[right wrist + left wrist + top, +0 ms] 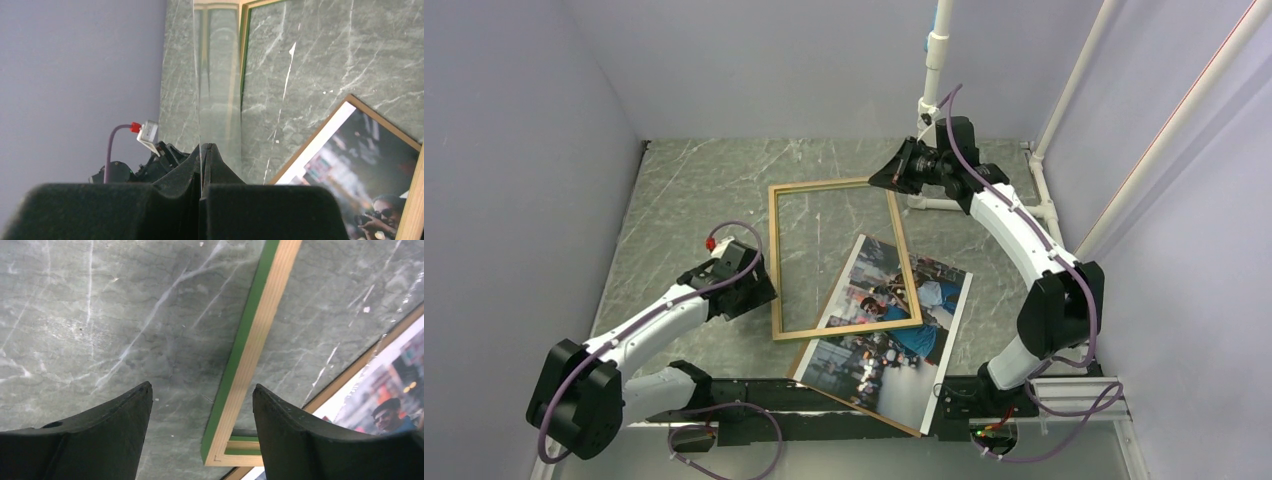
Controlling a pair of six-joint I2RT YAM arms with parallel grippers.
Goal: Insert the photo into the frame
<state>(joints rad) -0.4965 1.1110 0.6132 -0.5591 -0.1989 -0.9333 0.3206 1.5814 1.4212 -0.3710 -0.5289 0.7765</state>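
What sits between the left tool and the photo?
The frame lies between them: its left rail runs just ahead of the left tool, and its near right corner overlaps the photo.

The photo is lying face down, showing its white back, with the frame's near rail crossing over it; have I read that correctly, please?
Not quite. The photo is lying face up, with its colour street scene showing rather than its white back. The frame's near rail does cross over it. The top external view shows both.
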